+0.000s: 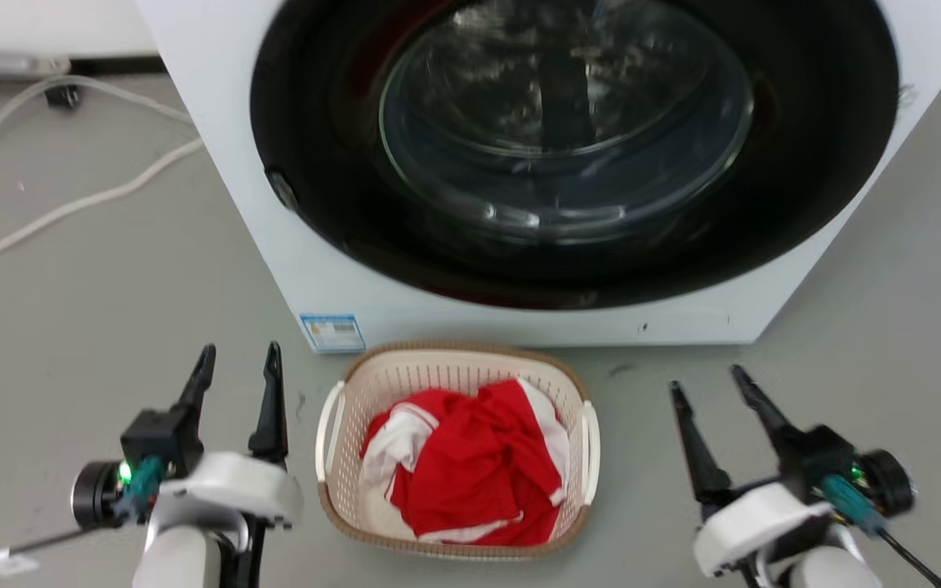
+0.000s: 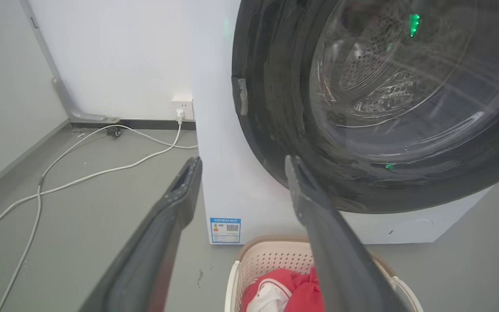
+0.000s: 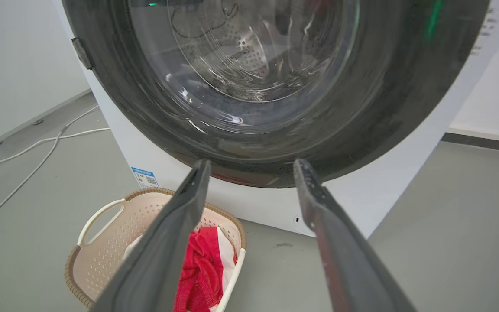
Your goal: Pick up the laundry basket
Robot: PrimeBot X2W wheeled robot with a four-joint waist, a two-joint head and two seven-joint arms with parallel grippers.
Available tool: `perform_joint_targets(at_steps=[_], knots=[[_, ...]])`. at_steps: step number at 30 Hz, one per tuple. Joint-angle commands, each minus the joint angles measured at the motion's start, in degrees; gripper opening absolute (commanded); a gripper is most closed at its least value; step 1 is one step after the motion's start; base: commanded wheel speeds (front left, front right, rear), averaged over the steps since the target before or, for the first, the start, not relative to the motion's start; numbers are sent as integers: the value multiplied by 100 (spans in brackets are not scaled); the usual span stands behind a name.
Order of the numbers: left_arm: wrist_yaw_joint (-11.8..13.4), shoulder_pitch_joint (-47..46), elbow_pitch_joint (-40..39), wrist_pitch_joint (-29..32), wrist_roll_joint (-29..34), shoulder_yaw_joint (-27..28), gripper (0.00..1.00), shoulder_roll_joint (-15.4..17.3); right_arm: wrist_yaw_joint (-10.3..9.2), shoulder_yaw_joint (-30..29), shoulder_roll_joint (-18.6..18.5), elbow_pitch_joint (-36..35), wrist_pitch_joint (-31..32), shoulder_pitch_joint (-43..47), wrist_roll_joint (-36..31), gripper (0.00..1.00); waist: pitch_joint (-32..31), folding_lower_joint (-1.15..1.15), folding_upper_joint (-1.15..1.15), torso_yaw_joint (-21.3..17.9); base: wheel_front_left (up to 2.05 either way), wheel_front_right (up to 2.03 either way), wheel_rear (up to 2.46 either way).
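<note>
The laundry basket [image 1: 372,384] is cream plastic with perforated walls, a brown rim and white side handles. It stands on the grey floor just in front of the washing machine and holds red and white clothes [image 1: 470,465]. My left gripper [image 1: 239,363] hovers open to the basket's left, clear of its handle. On the other side my right gripper [image 1: 707,380] is open as well, a little away from the right handle. The left wrist view catches the basket [image 2: 271,260] at the bottom edge, and the right wrist view has the basket [image 3: 115,234] at lower left.
A white front-loading washing machine [image 1: 340,278] with a big dark round door [image 1: 568,147] stands right behind the basket. White cables [image 1: 70,204] trail over the floor at the left, running to a wall socket [image 2: 182,106]. Bare floor lies on both sides.
</note>
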Motion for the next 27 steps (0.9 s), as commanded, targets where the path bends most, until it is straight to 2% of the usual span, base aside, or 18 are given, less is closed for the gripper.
perform_joint_targets(at_steps=[1,12,27], knots=[[-27,-271,274,-15,26,-1,100,74,-3,115,-10,273,-8,-251,-65,100,438,0,0,-33,0,0,0],[-91,-1769,2101,-16,3,-83,100,446,-3,604,-8,1996,-9,-1697,-145,100,1568,0,0,-181,0,0,0],[-109,-3203,4167,-16,-572,-791,100,772,-3,1310,-7,4028,-9,-3201,326,100,2610,0,0,-308,0,0,0]])
